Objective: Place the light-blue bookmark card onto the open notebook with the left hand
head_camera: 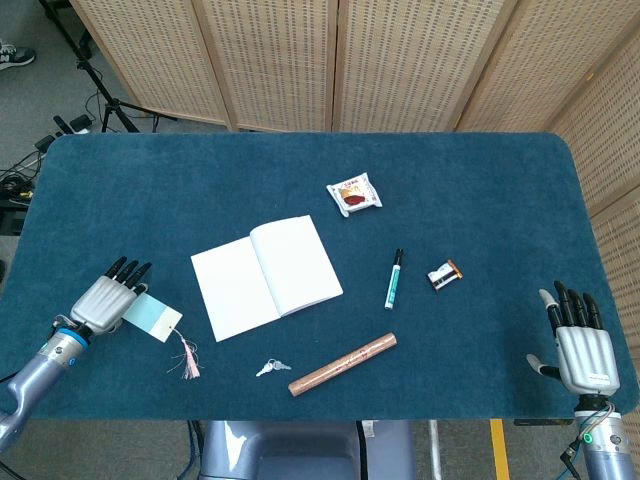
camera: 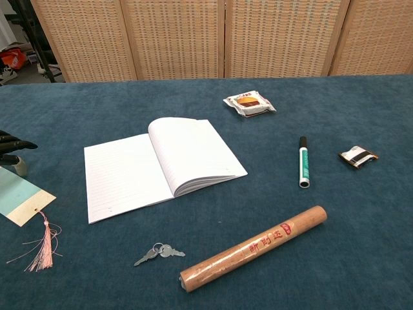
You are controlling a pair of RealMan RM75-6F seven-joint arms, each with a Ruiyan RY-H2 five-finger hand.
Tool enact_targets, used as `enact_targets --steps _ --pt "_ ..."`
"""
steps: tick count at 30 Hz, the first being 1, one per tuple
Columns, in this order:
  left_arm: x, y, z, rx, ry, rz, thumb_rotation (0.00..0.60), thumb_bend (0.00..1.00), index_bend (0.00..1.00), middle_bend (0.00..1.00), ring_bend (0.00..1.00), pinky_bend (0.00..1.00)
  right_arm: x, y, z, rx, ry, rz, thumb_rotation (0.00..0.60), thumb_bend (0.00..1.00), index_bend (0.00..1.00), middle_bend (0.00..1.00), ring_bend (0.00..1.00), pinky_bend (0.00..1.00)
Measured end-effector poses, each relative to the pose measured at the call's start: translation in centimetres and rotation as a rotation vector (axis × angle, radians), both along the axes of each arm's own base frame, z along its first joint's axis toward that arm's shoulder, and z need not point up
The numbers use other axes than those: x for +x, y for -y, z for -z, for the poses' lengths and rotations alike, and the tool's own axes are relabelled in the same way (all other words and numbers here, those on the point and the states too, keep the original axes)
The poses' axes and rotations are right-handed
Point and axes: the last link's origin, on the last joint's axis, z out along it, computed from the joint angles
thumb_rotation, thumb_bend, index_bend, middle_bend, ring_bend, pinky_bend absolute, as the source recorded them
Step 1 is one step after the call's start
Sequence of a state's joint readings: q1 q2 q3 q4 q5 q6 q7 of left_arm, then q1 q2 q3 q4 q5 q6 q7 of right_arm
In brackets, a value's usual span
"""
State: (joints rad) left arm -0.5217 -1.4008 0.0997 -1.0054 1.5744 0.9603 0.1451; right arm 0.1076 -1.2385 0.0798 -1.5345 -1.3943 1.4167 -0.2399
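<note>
The light-blue bookmark card (head_camera: 152,317) lies flat on the blue table at the front left, and its pink tassel (head_camera: 187,358) trails toward the table's front edge. My left hand (head_camera: 106,298) lies over the card's left end with its fingers stretched out and apart. Only its dark fingertips (camera: 14,144) and thumb show in the chest view, just above the bookmark card (camera: 22,197). I cannot tell whether it touches the card. The open notebook (head_camera: 266,275) lies to the right, white pages up. My right hand (head_camera: 579,346) hovers open and empty at the front right.
A pair of keys (head_camera: 271,367) and a brown cardboard tube (head_camera: 342,364) lie in front of the notebook. A green marker (head_camera: 393,279), a small wrapped item (head_camera: 445,274) and a snack packet (head_camera: 354,195) lie to its right. Wicker screens stand behind the table (head_camera: 480,180).
</note>
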Motion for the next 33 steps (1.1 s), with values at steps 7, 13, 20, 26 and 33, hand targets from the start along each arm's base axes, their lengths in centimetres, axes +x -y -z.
enact_targets --steps 7,13,20,26,33 --pt "-0.15 0.01 0.50 -0.001 -0.006 -0.003 0.600 0.24 0.31 0.00 0.00 0.00 -0.01 0.00 -0.02 -0.004 0.000 -0.001 0.600 0.16 0.07 0.00 0.00 0.00" --pt "-0.20 0.04 0.62 0.005 -0.007 0.001 0.600 0.26 0.34 0.00 0.00 0.00 0.01 -0.01 -0.01 -0.006 0.001 -0.003 0.600 0.16 0.07 0.00 0.00 0.00" --pt "-0.15 0.07 0.65 0.017 0.006 0.005 0.600 0.29 0.39 0.00 0.00 0.00 0.07 -0.04 0.00 -0.007 0.003 -0.008 0.600 0.16 0.07 0.00 0.00 0.00" --pt "-0.18 0.13 0.67 0.021 0.007 0.007 0.600 0.29 0.39 0.00 0.00 0.00 0.07 -0.04 -0.04 -0.008 0.004 -0.008 0.600 0.16 0.07 0.00 0.00 0.00" --pt "0.21 -0.03 0.19 0.035 0.026 0.020 0.600 0.29 0.39 0.00 0.00 0.00 0.07 -0.06 0.00 -0.005 0.004 -0.008 0.600 0.16 0.07 0.00 0.00 0.00"
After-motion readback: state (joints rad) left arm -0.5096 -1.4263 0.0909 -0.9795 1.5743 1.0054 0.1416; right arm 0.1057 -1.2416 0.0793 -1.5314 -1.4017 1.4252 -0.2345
